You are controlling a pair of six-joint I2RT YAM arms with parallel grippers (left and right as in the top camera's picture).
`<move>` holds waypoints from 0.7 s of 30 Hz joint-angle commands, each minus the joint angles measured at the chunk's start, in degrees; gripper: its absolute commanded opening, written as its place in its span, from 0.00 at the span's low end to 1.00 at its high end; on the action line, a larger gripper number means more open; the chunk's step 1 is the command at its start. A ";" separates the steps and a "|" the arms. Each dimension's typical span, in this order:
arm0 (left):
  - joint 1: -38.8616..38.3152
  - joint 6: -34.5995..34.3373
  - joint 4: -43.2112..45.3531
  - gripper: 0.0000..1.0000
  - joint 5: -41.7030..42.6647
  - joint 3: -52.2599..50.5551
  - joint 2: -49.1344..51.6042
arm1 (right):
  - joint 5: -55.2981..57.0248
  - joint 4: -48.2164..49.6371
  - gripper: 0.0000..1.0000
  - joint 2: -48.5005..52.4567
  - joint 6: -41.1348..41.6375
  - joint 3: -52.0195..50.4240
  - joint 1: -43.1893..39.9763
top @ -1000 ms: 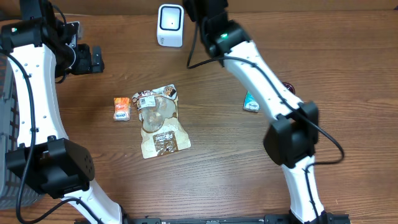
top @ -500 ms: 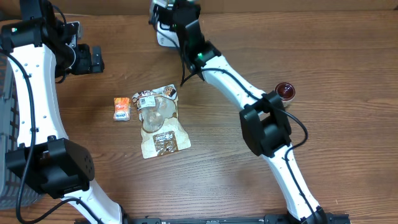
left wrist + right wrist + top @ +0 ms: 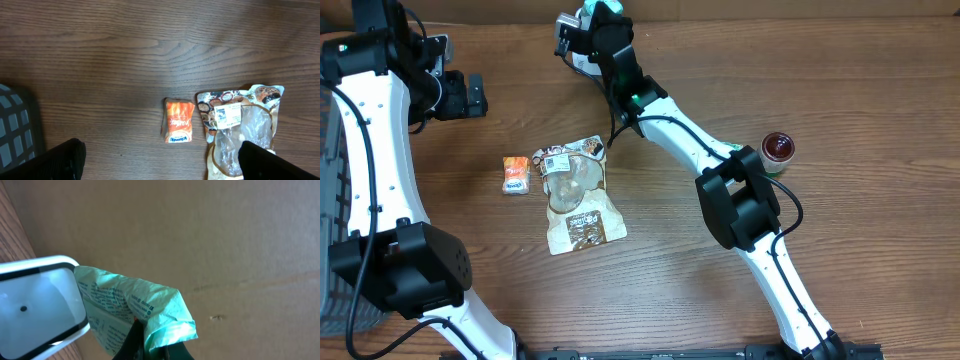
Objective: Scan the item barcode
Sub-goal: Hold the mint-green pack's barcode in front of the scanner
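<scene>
R gripper (image 3: 147,342): jaws pinched narrow on the lower edge of a green packet (image 3: 135,312). Packet is soft crinkled plastic film, mint colour, small dark print w/ a red patch on the face; the top corner is folded and puffed. It is held up off the table, printed face turned toward the scanner (image 3: 40,305) and right against its rim; actual contact cannot be confirmed. Scanner is a white, rounded-corner plastic housing w/ a pale glossy window. Plain brown cardboard wall (image 3: 210,235) behind, matte, one faint crease.

L gripper (image 3: 472,95): jaws spread wide, nothing between them, at the far L side of the table (image 3: 860,270), which is dark wood-grain.

Below it lies an orange packet (image 3: 179,121), small, rectangular, flat. Just beside that is a pouch (image 3: 242,135), clear front w/ a white label and printed border, wrinkled. Red-topped round can (image 3: 778,147) stands upright near the R arm's elbow. Grey lattice basket (image 3: 12,125) at the L edge.
</scene>
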 commanded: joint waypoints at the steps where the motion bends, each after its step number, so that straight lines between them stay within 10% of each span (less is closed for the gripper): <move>1: -0.44 1.25 0.04 1.00 0.39 -0.26 -0.85 | -0.74 0.46 0.04 -0.02 -0.22 0.87 0.37; 21: -0.44 1.25 0.04 1.00 0.39 -0.26 -0.85 | 1.70 1.38 0.04 0.02 -1.40 0.87 -0.28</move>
